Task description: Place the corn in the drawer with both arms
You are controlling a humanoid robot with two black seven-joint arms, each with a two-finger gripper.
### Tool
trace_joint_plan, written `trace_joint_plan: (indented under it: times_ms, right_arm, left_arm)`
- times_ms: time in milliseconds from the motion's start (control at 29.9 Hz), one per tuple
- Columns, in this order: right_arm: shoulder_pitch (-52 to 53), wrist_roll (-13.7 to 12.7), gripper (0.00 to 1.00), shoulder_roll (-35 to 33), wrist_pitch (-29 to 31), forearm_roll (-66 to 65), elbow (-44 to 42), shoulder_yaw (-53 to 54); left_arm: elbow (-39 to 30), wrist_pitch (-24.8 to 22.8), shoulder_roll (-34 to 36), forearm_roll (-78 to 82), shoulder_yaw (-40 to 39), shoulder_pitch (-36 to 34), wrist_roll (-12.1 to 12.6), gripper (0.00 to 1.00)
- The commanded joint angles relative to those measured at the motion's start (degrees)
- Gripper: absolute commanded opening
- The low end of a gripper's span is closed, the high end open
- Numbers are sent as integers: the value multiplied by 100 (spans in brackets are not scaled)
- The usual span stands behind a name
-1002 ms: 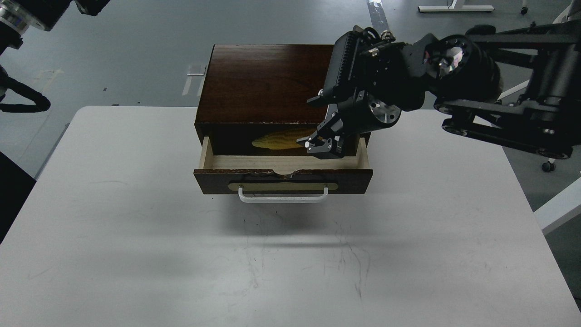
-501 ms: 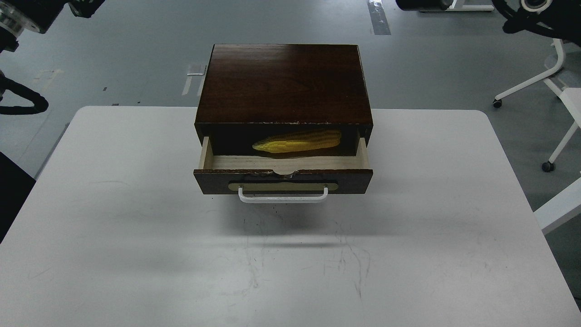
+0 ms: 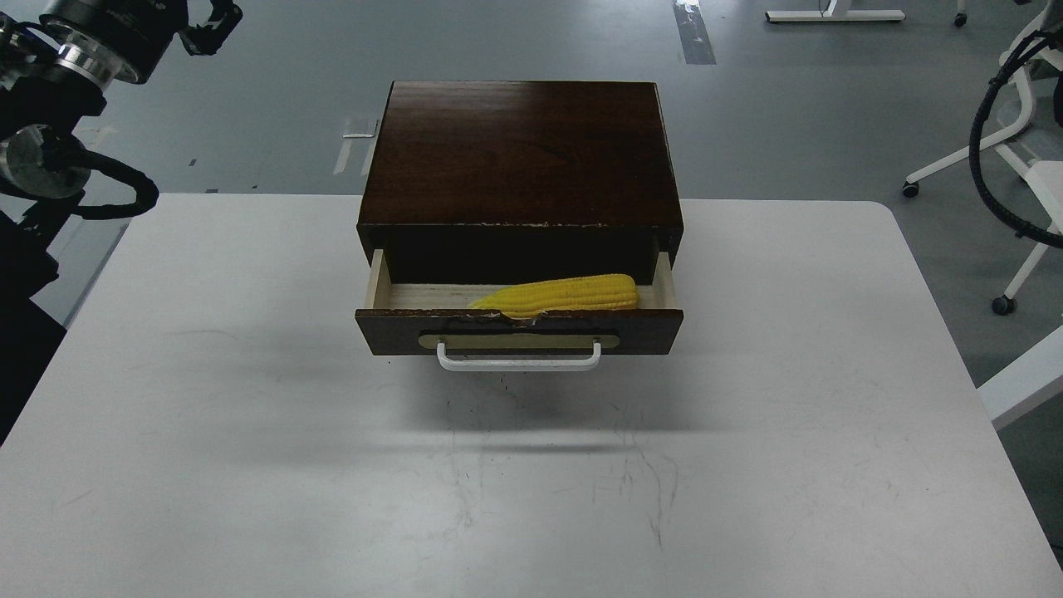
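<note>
so the left end effector [image 3: 217, 18] is way up in the top-left corner, well apart from everything, too dark and small to tell if it's spread or closed; moving right, the drawer [image 3: 519, 325] sits pulled partway out of the dark box [image 3: 519, 149] on the white bench [image 3: 249, 432]; the corn [image 3: 560, 295] lies inside, right against the front panel, long axis running left-right, pointed tip toward the left, fat end toward the right wall; right end effector isn't in shot, only a cable at the far right edge; I'd guess what's left is pushing the drawer shut at the white handle [image 3: 518, 359], and the left arm looks the nearer candidate
</note>
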Motion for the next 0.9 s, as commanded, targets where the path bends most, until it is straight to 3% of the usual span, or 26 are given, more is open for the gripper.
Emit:
trace_joint_plan:
  times_ms: [0, 134, 368, 869]
  right_arm:
    - [-419, 1, 100, 74, 3, 1085, -144, 137]
    - [-1025, 10, 100, 329, 3, 1973, -249, 585]
    - [-1738, 63, 100, 1015, 3, 2062, -845, 1999]
    - [-2152, 72, 100, 1059, -178, 2010, -900, 2089]
  left_arm:
    - [153, 0, -142, -72, -156, 3, 7, 98]
    - [364, 0, -221, -134, -227, 47, -2, 98]
    - [1076, 0, -546, -143, -376, 56, 112, 98]
    - [1393, 0, -872, -169, -543, 302, 121, 98]
